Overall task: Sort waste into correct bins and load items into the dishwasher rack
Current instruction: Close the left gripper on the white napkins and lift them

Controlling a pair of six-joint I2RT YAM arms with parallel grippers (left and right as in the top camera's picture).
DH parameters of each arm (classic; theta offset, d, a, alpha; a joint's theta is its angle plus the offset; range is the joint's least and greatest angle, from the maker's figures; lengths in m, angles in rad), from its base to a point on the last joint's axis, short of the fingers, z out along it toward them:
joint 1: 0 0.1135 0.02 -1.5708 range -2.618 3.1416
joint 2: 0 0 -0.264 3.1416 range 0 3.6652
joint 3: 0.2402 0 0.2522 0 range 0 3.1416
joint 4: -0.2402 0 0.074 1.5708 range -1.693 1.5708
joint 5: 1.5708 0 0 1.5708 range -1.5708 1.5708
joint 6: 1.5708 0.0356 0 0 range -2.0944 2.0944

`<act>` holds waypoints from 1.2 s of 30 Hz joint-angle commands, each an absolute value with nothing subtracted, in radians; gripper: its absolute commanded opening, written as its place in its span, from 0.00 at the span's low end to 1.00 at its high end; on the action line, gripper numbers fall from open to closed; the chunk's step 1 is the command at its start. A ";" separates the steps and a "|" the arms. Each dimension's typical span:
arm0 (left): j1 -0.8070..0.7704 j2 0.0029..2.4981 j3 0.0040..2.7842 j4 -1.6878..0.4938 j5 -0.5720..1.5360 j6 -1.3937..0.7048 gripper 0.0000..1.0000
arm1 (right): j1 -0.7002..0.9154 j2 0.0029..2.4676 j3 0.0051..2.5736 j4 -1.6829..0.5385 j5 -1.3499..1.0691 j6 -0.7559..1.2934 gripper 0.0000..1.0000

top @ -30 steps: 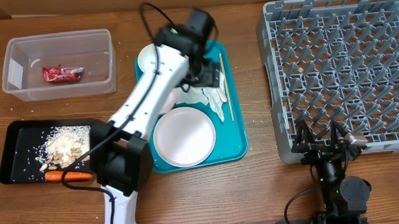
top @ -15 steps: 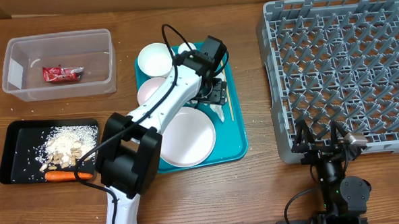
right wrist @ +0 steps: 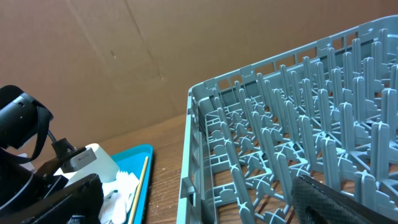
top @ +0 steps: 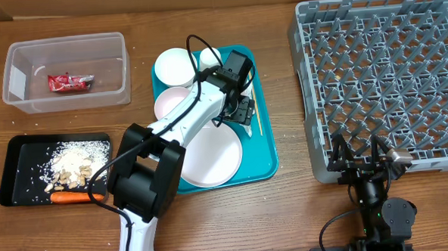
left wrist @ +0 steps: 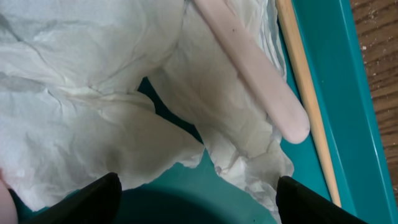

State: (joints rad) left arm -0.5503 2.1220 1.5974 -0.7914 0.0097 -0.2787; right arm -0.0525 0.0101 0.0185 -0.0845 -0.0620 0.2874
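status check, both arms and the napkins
Left gripper open, low over napkins on teal tray. Right gripper open at rack's front edge. Pale utensil handle lies across napkins.

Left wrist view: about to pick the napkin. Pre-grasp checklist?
1. Left gripper open: ok, jaws stand wide above the napkin.
2. Napkin under the jaws: ok; contact, cannot tell.
3. Napkin free to lift alone: not ok, a pale utensil handle lies across it and a wooden stick runs beside it on the teal tray.
4. Clear tub has room: ok, only the red wrapper inside.
5. Right gripper out of the path: ok, open, parked at the rack's near edge.
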 commanded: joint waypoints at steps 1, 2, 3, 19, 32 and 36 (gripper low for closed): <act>-0.572 2.130 1.578 -0.759 -0.010 -0.255 0.82 | -0.059 0.003 0.008 -0.080 -0.050 0.284 1.00; -0.577 2.136 1.578 -0.749 -0.010 -0.255 0.82 | -0.059 0.003 0.008 -0.081 -0.050 0.284 1.00; -0.579 2.141 1.578 -0.739 -0.010 -0.258 0.82 | -0.059 0.003 0.008 -0.080 -0.050 0.284 1.00; -0.589 2.196 1.578 -0.751 -0.024 -0.277 0.77 | -0.059 0.003 0.008 -0.080 -0.050 0.284 1.00; -0.588 2.197 1.579 -0.755 -0.150 -0.276 0.44 | -0.059 0.003 0.008 -0.081 -0.050 0.284 1.00; -0.588 2.197 1.579 -0.756 -0.149 -0.276 0.19 | -0.059 0.003 0.008 -0.080 -0.050 0.284 1.00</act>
